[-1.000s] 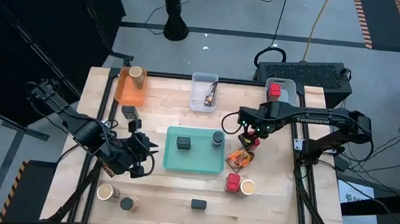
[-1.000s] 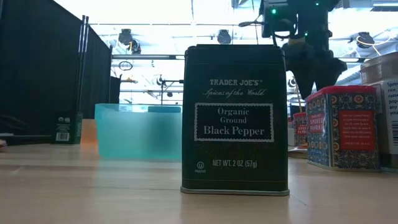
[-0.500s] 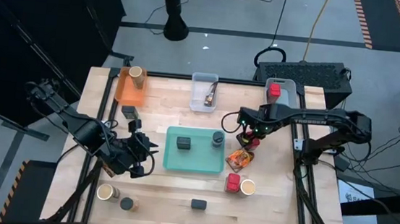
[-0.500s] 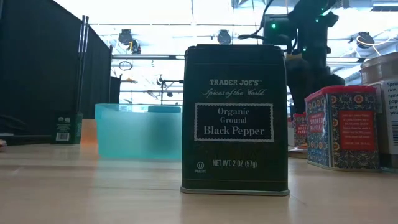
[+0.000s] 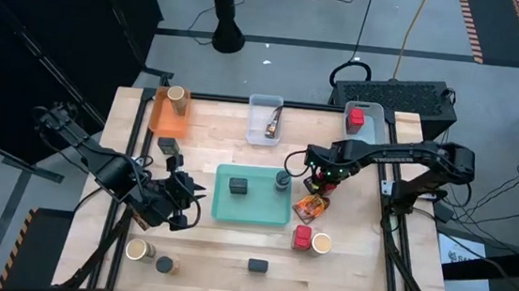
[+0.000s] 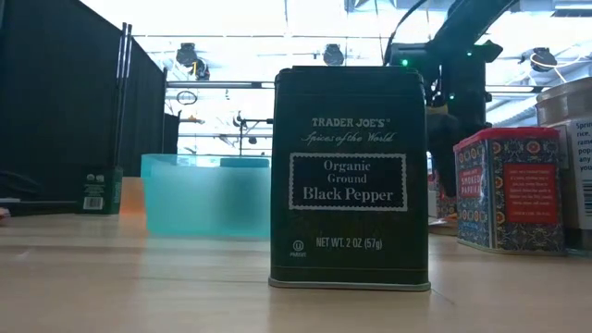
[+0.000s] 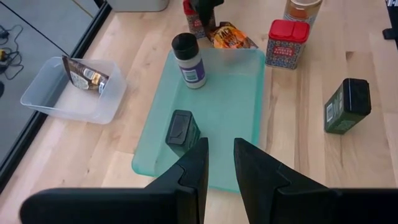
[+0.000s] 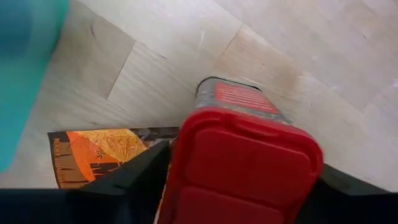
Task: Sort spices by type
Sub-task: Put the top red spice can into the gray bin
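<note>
the right gripper sits just off the right edge of the teal tray, above an orange-red packet lying on the table. its fingers are clamped on a red-lidded tin; in the right wrist view the red lid fills most of the picture, so the fingers show only as dark shapes at either side, and only part of the packet shows past it. from above the held tin is mostly hidden under the arm, a small red patch at the fingertips.

the left gripper waits off the tray's left edge, its fingers a narrow gap apart and holding nothing.

on the tray stand a dark block tin and a dark-capped jar. a second red tin and a tan round jar stand together below the packet. near the front edge lie a black pepper tin, a small dark jar and another tan jar.

at the far edge, the orange bin holds a tan jar, the clear bin holds a packet too small to read from above, and a bin at the right holds a red tin.

in the low view the black pepper tin blocks the middle of the table; the right arm behind it is a dark outline, and the tan jar is cut off at the picture's right edge.
</note>
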Available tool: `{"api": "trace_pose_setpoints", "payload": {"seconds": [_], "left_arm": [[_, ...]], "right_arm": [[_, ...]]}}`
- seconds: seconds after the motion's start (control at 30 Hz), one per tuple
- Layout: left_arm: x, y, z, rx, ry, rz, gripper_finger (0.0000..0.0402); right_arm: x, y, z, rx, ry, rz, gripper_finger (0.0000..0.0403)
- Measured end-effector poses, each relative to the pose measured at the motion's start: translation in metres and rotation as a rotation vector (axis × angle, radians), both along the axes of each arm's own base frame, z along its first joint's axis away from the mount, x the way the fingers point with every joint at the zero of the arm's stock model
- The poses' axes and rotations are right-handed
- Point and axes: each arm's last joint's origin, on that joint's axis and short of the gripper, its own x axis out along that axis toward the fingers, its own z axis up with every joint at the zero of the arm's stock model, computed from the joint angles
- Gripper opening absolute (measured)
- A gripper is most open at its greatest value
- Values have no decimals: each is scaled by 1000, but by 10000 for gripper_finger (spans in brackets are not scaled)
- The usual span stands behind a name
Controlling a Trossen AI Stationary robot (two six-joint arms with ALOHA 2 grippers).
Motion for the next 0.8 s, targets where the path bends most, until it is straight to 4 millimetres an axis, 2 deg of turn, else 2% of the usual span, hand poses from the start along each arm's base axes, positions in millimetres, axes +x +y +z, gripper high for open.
{"api": "trace_pose_setpoints", "payload": {"seconds": [0.1, 0.23, 0.3, 0.43, 0.57, 0.7, 0.8], "left_arm": [[0, 0, 0, 1, 0, 1, 79], [0, 0, 0, 2, 0, 0, 79], [0, 0, 0, 2, 0, 0, 79], [0, 0, 0, 8, -4, 6, 79], [0, 0, 0, 9, -5, 7, 79], [0, 0, 0, 10, -5, 7, 79], [0, 0, 0, 10, -6, 9, 79]], "right_arm": [[0, 0, 0, 5, 4, -12, 193], [-2, 1, 3, 15, 2, -21, 187], [-3, 0, 10, 18, 17, -26, 187], [-2, -5, 41, -9, 13, -31, 187], [-1, -16, 83, -54, -51, -35, 187], [-5, -34, 123, -115, -92, -57, 187], [-12, -52, 141, -138, -106, -69, 187]]}}
